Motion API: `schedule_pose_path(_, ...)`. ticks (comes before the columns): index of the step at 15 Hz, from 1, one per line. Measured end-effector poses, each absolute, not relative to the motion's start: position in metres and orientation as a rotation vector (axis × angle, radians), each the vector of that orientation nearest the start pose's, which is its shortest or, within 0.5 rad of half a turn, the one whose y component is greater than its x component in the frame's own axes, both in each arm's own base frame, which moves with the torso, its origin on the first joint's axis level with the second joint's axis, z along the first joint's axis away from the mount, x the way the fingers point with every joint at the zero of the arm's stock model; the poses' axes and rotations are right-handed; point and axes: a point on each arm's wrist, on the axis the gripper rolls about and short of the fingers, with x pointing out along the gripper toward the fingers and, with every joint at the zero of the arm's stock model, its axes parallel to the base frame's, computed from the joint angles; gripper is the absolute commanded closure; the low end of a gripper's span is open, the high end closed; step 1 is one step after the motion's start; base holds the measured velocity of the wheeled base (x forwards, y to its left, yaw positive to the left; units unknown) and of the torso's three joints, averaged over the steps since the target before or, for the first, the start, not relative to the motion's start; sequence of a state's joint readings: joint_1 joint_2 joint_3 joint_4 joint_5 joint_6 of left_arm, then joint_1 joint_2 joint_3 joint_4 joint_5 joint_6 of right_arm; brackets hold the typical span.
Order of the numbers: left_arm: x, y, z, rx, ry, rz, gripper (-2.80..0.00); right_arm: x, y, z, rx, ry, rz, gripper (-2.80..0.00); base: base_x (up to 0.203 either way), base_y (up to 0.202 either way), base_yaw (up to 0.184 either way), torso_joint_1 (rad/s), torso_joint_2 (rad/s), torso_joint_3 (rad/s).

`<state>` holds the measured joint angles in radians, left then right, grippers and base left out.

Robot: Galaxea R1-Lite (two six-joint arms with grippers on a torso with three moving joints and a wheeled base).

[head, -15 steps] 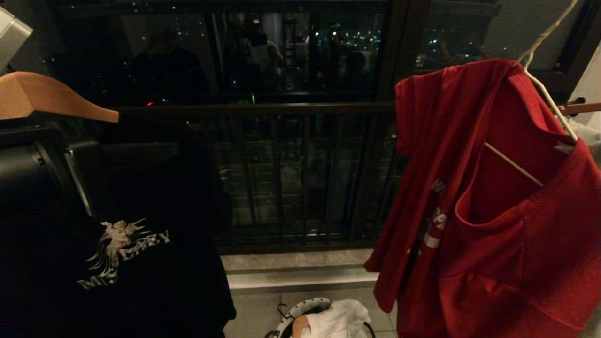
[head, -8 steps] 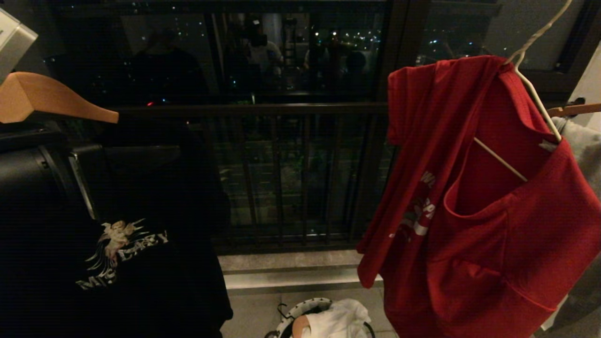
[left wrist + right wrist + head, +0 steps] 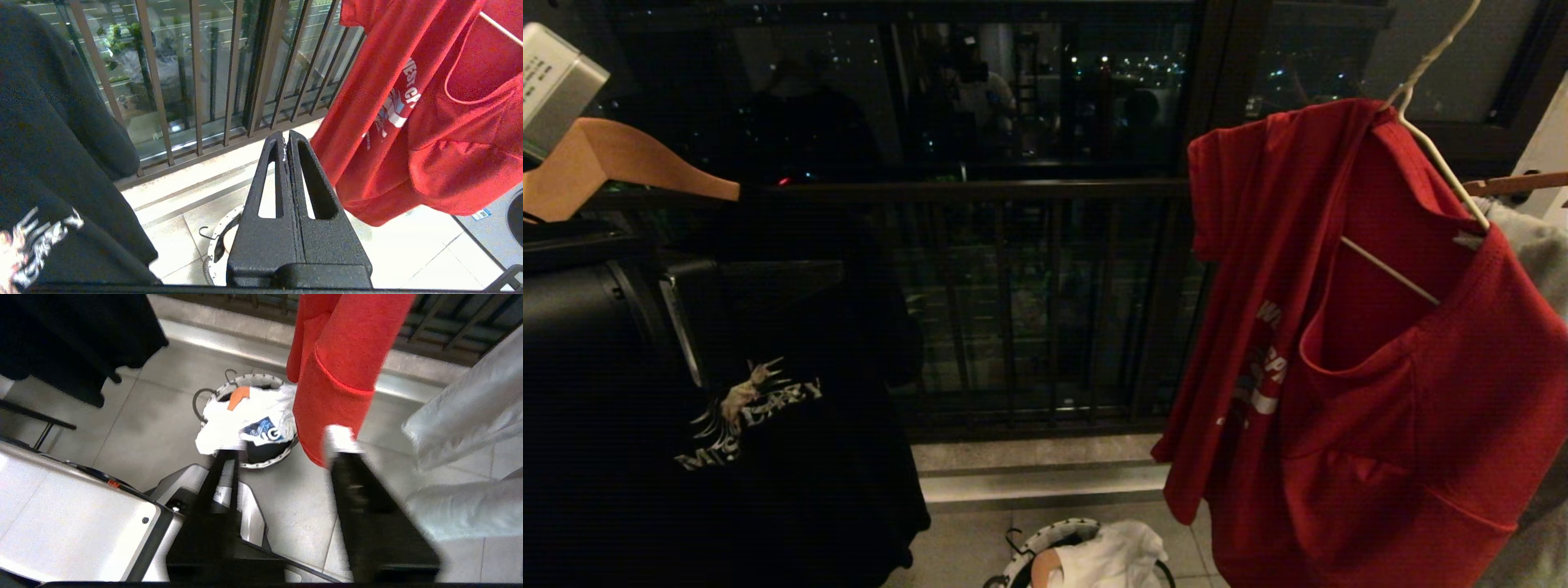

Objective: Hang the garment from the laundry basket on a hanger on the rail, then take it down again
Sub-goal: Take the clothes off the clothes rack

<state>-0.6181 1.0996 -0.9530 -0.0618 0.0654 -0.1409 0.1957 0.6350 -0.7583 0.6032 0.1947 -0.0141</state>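
Red T-shirt (image 3: 331, 363) hangs on the white wire hanger (image 3: 1437, 163), long axis vertical, hem just ahead of the right gripper (image 3: 286, 447), fingers apart and empty; left gripper (image 3: 286, 141), fingers together, sits farther off.

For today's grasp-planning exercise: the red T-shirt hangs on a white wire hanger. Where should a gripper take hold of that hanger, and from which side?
Probably the bare wire neck of the white wire hanger, above the red T-shirt. It is the clearest exposed part; cloth drapes the shoulders. Come from the robot's side with open jaws straddling the thin wire, since the railing lies behind.
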Motion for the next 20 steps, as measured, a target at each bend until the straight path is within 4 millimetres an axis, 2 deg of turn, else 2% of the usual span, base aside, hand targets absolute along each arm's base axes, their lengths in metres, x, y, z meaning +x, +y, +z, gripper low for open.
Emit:
schedule_pose_path(9,0.122,-0.085,0.309,-0.110,0.116,-0.546,0.00,0.068,0.016,0.219,-0.045,0.511,0.288,-2.80,0.000,0.000,0.000,0.000,0.00,0.000)
schedule_pose_path(10,0.122,-0.085,0.309,-0.111,0.114,-0.546,0.00,0.075,0.017,0.219,-0.048,0.512,0.280,0.00,0.000,0.000,0.000,0.000,0.00,0.000)
schedule_pose_path(18,0.121,-0.084,0.309,-0.112,0.111,-0.546,0.00,0.130,0.026,0.217,-0.071,0.499,0.197,0.00,0.000,0.000,0.000,0.000,0.00,0.000)
schedule_pose_path(20,0.121,-0.085,0.310,-0.112,0.111,-0.546,0.00,0.134,0.026,0.216,-0.073,0.506,0.186,0.00,0.000,0.000,0.000,0.000,0.00,0.000)
